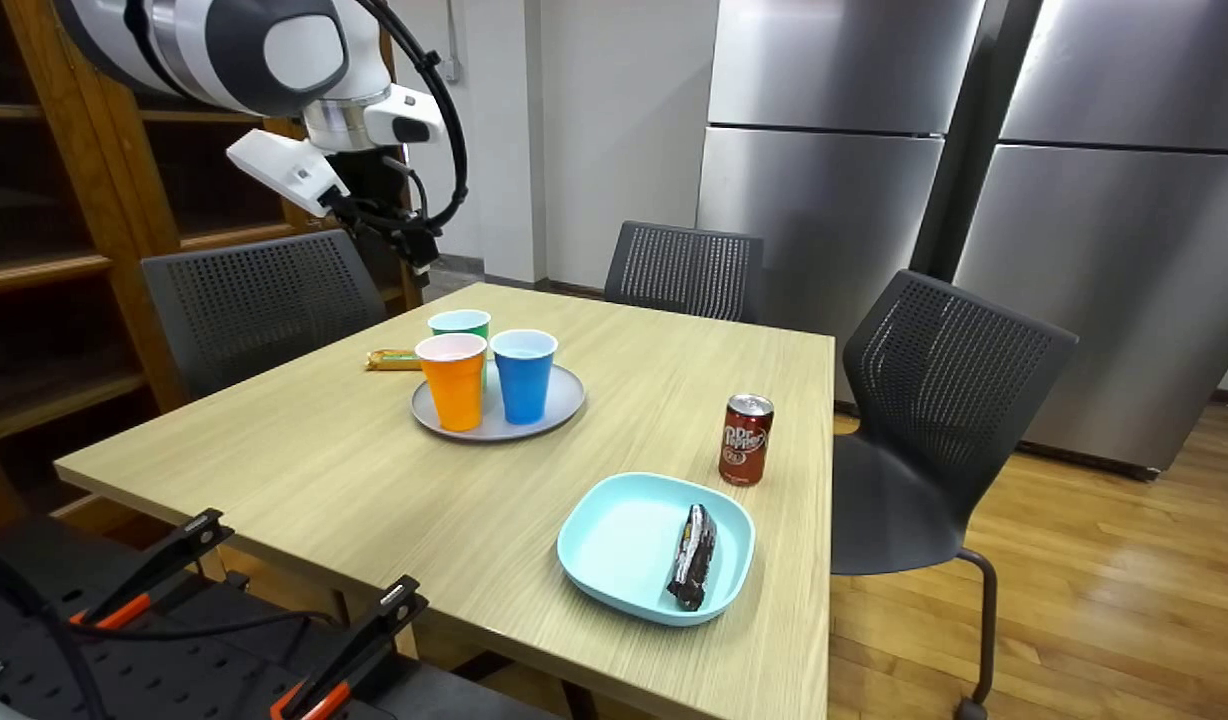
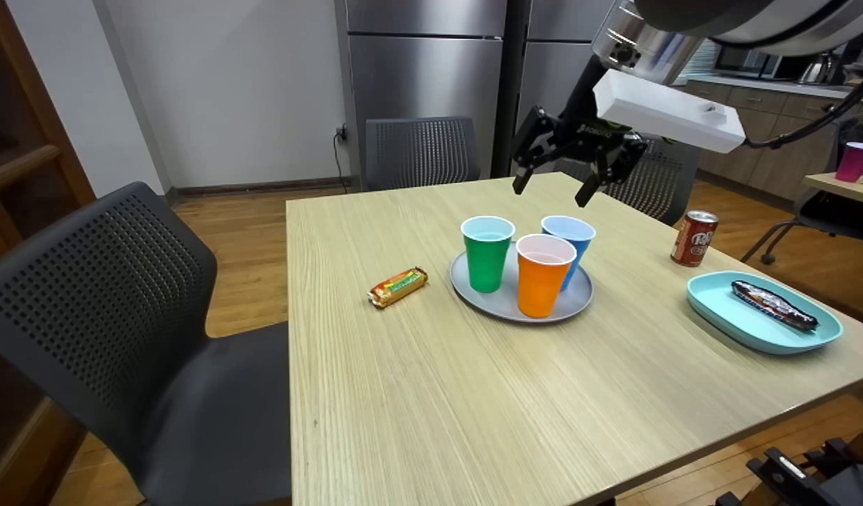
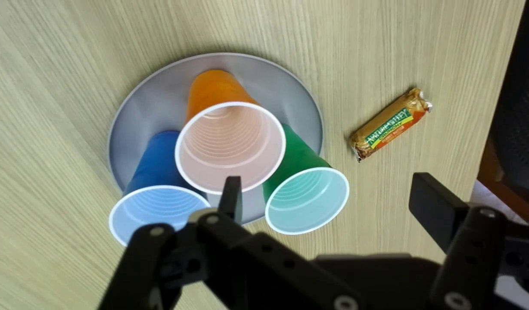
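So your green cup [image 3: 305, 193], orange cup [image 3: 228, 137] and blue cup [image 3: 159, 196] all stand on the gray plate [image 3: 157, 103], lower than your claw [image 2: 552, 190]. In the wrist view the green one shows between your jaws, with the granola bar [image 3: 390, 125] lying beside the plate. Your claw's spread wide, holding nothing, touching nothing.

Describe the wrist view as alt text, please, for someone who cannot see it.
An open, empty end effector hangs above a table. On it, an orange cup, blue cup and green cup stand on a gray plate, beside a wrapped bar.
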Robot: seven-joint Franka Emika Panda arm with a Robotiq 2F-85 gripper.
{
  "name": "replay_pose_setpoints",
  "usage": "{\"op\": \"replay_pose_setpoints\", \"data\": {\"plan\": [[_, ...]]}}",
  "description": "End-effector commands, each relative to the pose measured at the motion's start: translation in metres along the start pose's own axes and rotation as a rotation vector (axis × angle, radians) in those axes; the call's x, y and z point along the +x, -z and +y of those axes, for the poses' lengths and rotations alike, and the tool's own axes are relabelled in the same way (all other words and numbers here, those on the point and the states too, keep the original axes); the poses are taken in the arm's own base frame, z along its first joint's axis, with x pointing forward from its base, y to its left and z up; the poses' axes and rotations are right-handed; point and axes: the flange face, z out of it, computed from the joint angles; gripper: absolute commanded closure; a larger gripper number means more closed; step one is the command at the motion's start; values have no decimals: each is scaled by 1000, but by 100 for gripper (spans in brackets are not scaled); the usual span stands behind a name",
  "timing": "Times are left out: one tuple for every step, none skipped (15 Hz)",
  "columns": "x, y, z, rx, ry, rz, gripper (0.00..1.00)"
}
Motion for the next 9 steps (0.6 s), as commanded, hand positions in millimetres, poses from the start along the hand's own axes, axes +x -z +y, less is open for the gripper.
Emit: {"op": "replay_pose_setpoints", "data": {"plan": [[-8, 11, -21, 14, -30, 23, 0], [-9, 9, -28, 18, -37, 19, 0], [-12, 8, -33, 17, -22, 10, 0], [-16, 6, -35, 7, 5, -1, 0], [-10, 2, -26, 12, -1, -2, 0], [-12, 2, -30, 11, 8, -2, 0], [-13, 1, -32, 11, 12, -3, 0], [-13, 1, -32, 11, 13, -3, 0], [-13, 1, -32, 11, 13, -3, 0]]}}
